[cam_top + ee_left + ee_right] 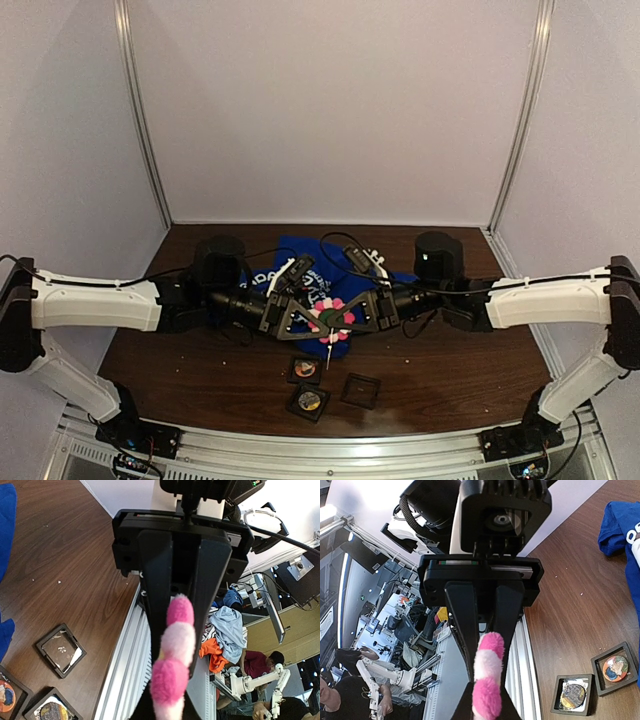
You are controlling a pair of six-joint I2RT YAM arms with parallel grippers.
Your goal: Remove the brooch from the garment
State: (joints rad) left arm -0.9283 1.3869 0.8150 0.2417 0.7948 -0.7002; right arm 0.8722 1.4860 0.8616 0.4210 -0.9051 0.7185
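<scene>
pink brooch (176,656) clamped between left gripper (314,318) and right gripper (350,317), over garment (620,522).

Right wrist view. The black left gripper (486,632) faces the lens head-on, its two fingers (461,630) tapering down onto a fuzzy pink-and-white pompom brooch (487,677), which is seen edge-on and pinched between them. At the bottom of the frame the right gripper (485,702) shows only dark fingertips, set tight against either side of the brooch.

A dark brown wood-grain bench (570,595) fills the right side. A royal-blue T-shirt with white lettering (620,522) lies well in from the silver rail (527,655) along the bench's near edge. Two black square cases, one holding a multicoloured round badge (615,667) and one a dark gold badge (573,695), sit side by side near that rail.
</scene>
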